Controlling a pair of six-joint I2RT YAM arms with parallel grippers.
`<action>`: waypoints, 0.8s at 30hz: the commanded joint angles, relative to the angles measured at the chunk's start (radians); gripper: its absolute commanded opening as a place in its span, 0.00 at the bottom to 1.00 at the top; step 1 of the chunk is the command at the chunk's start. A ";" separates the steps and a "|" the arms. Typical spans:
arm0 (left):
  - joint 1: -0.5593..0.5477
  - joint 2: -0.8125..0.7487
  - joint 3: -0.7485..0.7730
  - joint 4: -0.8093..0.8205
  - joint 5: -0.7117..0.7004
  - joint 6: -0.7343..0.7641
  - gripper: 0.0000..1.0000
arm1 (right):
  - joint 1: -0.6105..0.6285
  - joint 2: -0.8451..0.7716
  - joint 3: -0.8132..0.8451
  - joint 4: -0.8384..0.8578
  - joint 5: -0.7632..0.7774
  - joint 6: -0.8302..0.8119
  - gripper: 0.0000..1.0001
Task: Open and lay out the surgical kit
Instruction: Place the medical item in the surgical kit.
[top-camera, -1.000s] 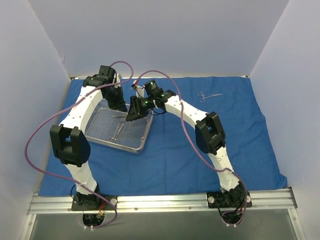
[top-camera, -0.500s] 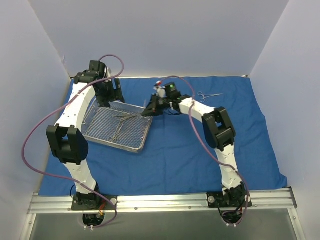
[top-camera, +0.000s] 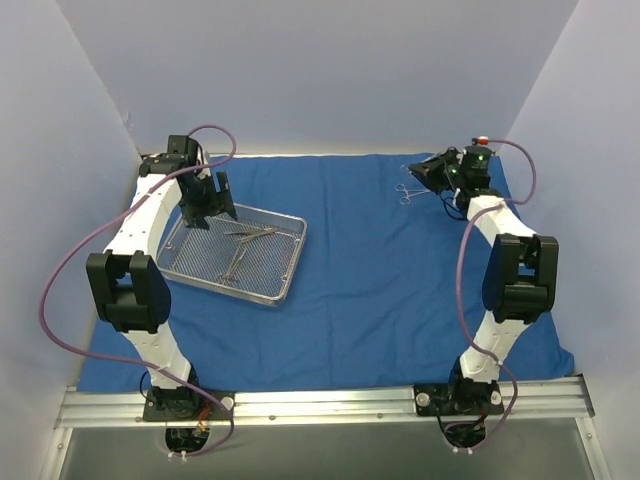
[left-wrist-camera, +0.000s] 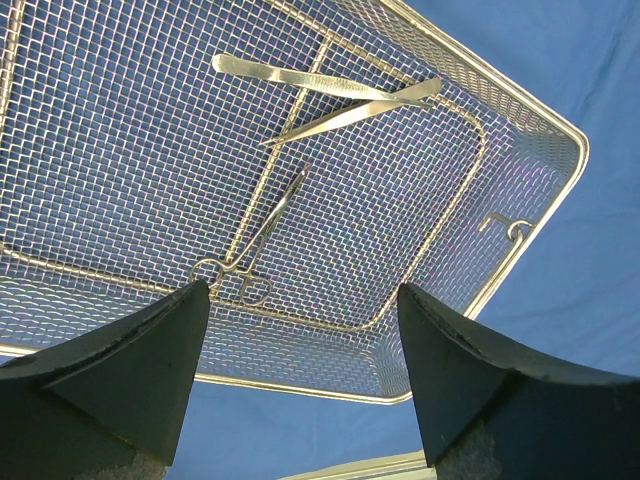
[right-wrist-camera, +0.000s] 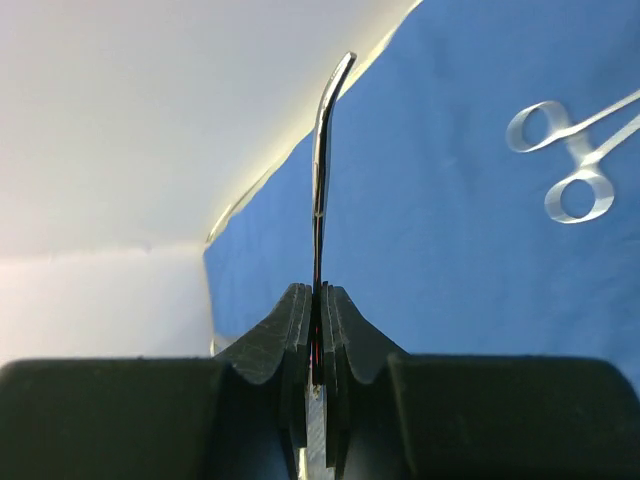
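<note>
Placement is pending: right pincer (right-wrist-camera: 318, 300) is clamping a curved instrument (right-wrist-camera: 320, 170), needing lowering beside the laid clamp (right-wrist-camera: 574, 150); left pincer (left-wrist-camera: 300, 295) is gaping above tray (left-wrist-camera: 120, 150).

Right gripper (right-wrist-camera: 318, 300) swung from tray (top-camera: 291, 272) to far right of cloth (top-camera: 380, 290), clamped on a thin instrument (right-wrist-camera: 321, 160); left gripper (left-wrist-camera: 300, 292) opened, drew back.

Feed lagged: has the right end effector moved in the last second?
Yes. The right end effector has swung right, from the tray to the far right corner of the cloth, beside the forceps lying there, shut on an instrument.
</note>
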 joint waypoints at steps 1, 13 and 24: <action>0.017 -0.005 0.049 0.034 0.025 0.016 0.84 | -0.010 0.004 -0.043 0.026 0.104 0.028 0.00; 0.029 0.029 0.075 0.007 0.020 0.024 0.84 | -0.039 0.056 -0.226 0.195 0.147 0.081 0.00; 0.040 0.055 0.104 -0.003 0.022 0.025 0.81 | -0.031 0.130 -0.209 0.169 0.190 0.115 0.00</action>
